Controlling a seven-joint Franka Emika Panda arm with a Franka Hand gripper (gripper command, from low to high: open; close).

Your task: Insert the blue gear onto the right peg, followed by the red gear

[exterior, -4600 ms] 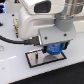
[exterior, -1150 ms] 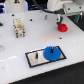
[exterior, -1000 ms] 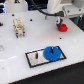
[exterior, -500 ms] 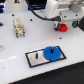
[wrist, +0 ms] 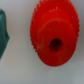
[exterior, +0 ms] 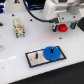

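Observation:
The blue gear [exterior: 51, 53] lies flat on the right end of the black-bordered white plate [exterior: 33, 62], over the right peg, which shows through its hub. The left peg [exterior: 36, 56] stands bare. The red gear [exterior: 62, 28] lies on the white table at the back, on the exterior view's right. My gripper [exterior: 63, 23] hangs just above it, with dark fingers [exterior: 55, 24] standing apart on either side and nothing held. In the wrist view the red gear [wrist: 55, 36] fills most of the picture, hub hole showing. One finger shows there.
A small beige object [exterior: 19, 28] stands on the table at the back on the exterior view's left. A green gripper finger stands close beside the red gear in the wrist view. The white arm body [exterior: 60, 7] looms over the back right.
Earlier the gripper was down at the plate with the blue gear. It has let go and moved to the back right. Over the last second it has settled above the red gear.

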